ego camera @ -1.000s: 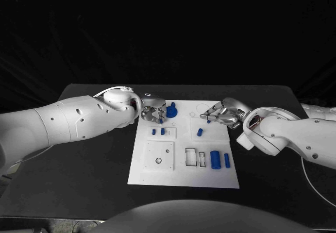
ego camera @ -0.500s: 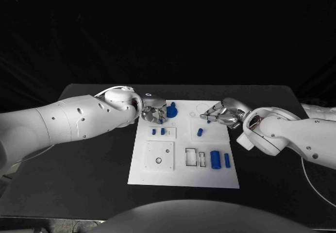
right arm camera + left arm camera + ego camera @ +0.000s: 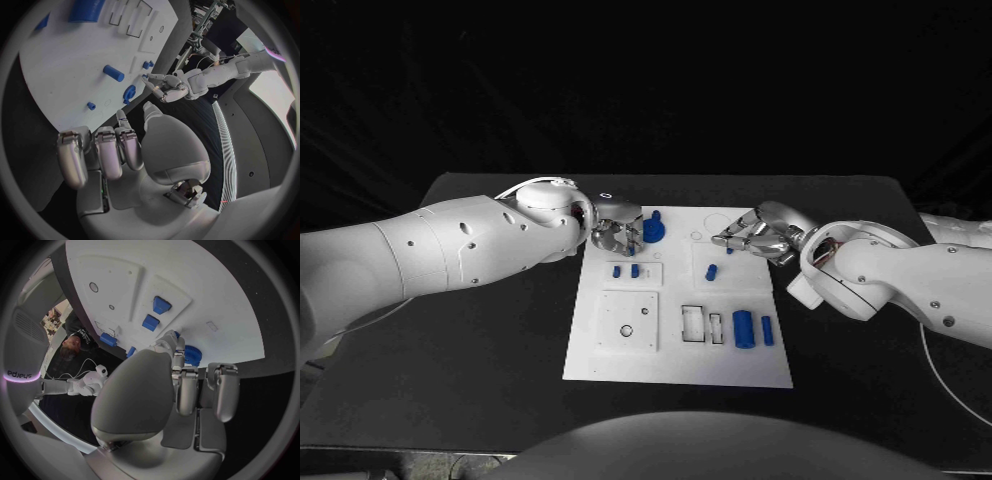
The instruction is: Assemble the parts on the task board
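Observation:
The white task board [image 3: 678,350] lies in the middle of the black table. A blue round part [image 3: 653,229] stands at its far left corner. My left hand [image 3: 615,230] is right beside it. In the left wrist view a fingertip [image 3: 175,341] lies in front of the blue round part [image 3: 191,355], and I cannot tell whether the hand grips it. My right hand [image 3: 756,234] hovers over the board's far right corner. Its fingers [image 3: 119,145] are nearly closed and hold nothing. A tiny blue piece [image 3: 730,250] lies just before its fingertips.
On the board lie a short blue peg [image 3: 713,271], two small blue pieces [image 3: 626,270] on a raised plate, and two blue cylinders [image 3: 753,329] by the rectangular slots [image 3: 700,324]. A square plate with a hole [image 3: 627,322] sits at the near left.

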Controlling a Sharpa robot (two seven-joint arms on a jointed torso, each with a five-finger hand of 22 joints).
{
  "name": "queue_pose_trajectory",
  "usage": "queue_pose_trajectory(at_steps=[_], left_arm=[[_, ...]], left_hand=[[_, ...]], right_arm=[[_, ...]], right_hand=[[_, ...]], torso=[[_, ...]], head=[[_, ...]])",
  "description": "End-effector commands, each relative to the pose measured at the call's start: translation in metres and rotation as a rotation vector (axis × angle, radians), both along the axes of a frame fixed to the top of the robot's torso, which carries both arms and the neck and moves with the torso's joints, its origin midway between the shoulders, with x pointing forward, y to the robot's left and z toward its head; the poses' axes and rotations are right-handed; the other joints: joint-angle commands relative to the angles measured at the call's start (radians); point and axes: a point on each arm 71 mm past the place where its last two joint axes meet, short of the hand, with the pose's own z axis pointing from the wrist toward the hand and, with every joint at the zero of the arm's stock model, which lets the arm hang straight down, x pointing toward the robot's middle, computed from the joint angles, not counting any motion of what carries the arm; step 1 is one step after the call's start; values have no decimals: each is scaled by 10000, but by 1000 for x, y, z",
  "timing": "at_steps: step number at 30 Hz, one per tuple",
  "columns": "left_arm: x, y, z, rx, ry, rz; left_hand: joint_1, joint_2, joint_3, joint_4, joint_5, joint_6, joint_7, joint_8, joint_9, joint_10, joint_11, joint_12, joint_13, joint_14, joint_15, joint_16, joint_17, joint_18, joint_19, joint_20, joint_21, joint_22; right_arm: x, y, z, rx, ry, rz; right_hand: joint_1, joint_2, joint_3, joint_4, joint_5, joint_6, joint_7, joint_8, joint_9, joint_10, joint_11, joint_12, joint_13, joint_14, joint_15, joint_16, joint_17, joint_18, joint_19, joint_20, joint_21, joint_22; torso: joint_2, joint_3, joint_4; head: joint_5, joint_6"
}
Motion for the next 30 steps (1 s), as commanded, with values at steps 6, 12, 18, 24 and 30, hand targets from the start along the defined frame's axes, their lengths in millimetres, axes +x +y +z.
queue_pose_trajectory(at_steps=[6, 12, 18, 24, 30], left_arm=[[1, 6, -6, 464, 333, 233], [2, 7, -7, 514, 337, 302], [3, 7, -7, 546, 381, 289], [3, 7, -8, 592, 429, 297], [4, 8, -9, 707, 486, 404]], left_hand=[[52, 46, 73, 44, 43, -94, 46, 5, -24, -136, 48, -50, 8, 1022, 86, 26, 2634, -151, 1034, -59, 24, 2635], [19, 18, 87, 70, 43, -212, 92, -69, -66, -362, 122, -66, 4, 1022, 151, 26, 2634, -151, 1034, -56, 24, 2635], [-18, 10, 87, 84, 42, -264, 92, -98, -84, -466, 131, -66, 4, 1022, 166, 26, 2634, -151, 1034, -53, 24, 2635], [-48, 16, 87, 95, 42, -289, 91, -112, -93, -513, 134, -64, 4, 1022, 170, 26, 2634, -151, 1034, -52, 24, 2635], [-173, -28, 71, 108, 45, -537, 123, -240, -168, -807, 181, -70, 1, 1022, 204, 26, 2634, -151, 1034, -45, 24, 2635]], right_arm=[[-1, 1, -1, -40, 65, 141], [-1, 1, -1, -38, 66, 147], [-1, 1, -1, -40, 70, 145], [-1, 1, -1, -39, 77, 152], [-1, 1, -1, -45, 88, 148]], right_hand=[[55, 80, -57, -10, -9, 76, 13, 33, 2, 1066, 50, -50, 2631, 1025, 57, 41, 2635, -141, 1065, 72, 45, 2634], [55, 80, -57, -10, -9, 76, 13, 33, 2, 1066, 50, -50, 2631, 1025, 57, 41, 2635, -141, 1065, 72, 45, 2634], [55, 80, -57, -10, -9, 76, 13, 33, 2, 1066, 50, -50, 2631, 1025, 57, 41, 2635, -141, 1065, 72, 45, 2634], [57, 85, -59, -10, -10, 81, 12, 36, 3, 1066, 48, -50, 2631, 1025, 55, 41, 2635, -141, 1065, 71, 45, 2634], [57, 85, -59, -10, -10, 81, 12, 36, 3, 1066, 48, -50, 2631, 1025, 55, 41, 2635, -141, 1065, 71, 45, 2634]], torso=[[3, 1, -2], [7, -3, 0], [6, 1, 2], [2, -2, -3], [6, -2, 0]], head=[[10, 2], [5, 2], [12, 2], [-4, 2], [-9, 2]])
